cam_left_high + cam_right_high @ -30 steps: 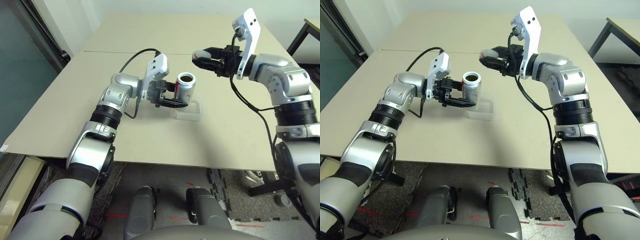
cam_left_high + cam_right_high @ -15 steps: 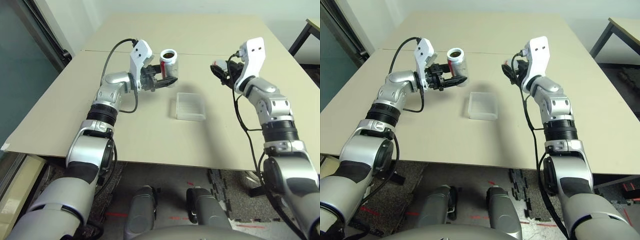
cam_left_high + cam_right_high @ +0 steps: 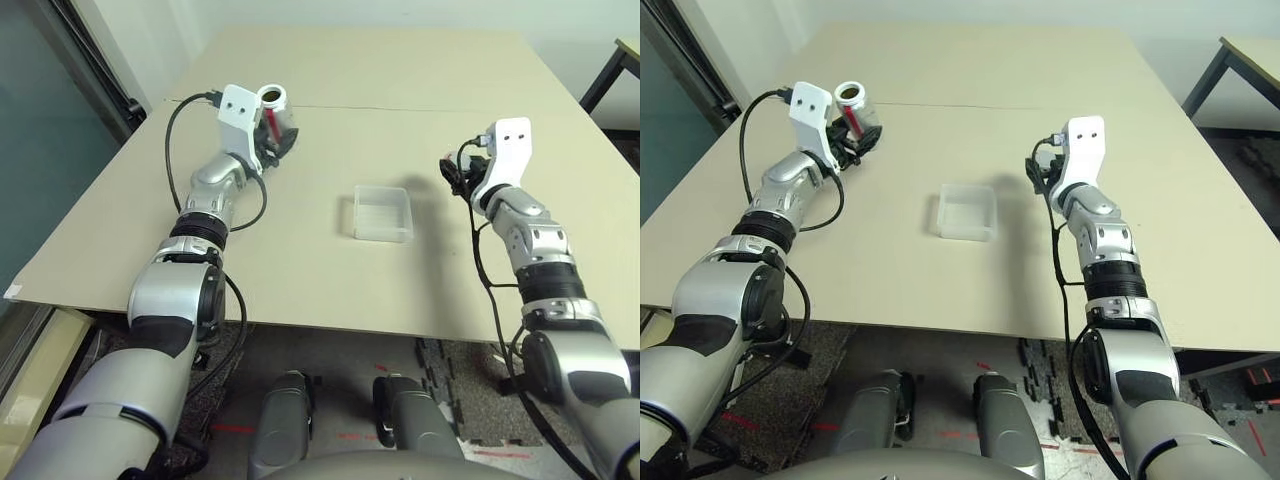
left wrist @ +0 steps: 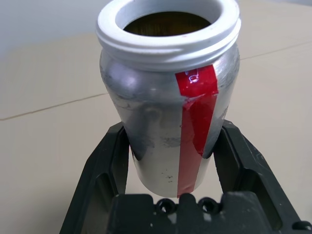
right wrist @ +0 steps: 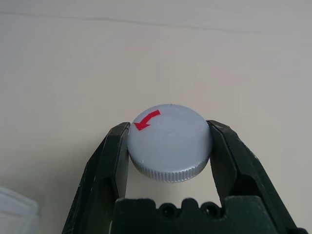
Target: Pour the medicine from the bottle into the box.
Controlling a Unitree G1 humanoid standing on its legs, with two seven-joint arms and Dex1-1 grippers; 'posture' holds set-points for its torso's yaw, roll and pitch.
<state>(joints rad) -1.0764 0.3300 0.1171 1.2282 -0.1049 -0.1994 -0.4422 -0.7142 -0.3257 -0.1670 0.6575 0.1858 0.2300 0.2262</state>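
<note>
The box (image 3: 382, 214) sits on the table, its contents hard to make out. The left gripper (image 4: 170, 146) is closed on the uncapped bottle (image 4: 168, 107), whose lower side its fingers partly hide; the right gripper (image 5: 169, 146) grips the cap (image 5: 169, 141).

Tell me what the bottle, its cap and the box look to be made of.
Bottle: likely metal, silvery and slightly glossy, with scuffs and soft reflections; its white neck may be plastic.
Cap: probably plastic, smooth matte grey top, moulded ridges round the edge.
Box: apparently clear plastic, slightly frosted, since the tabletop's tone shows through.
</note>
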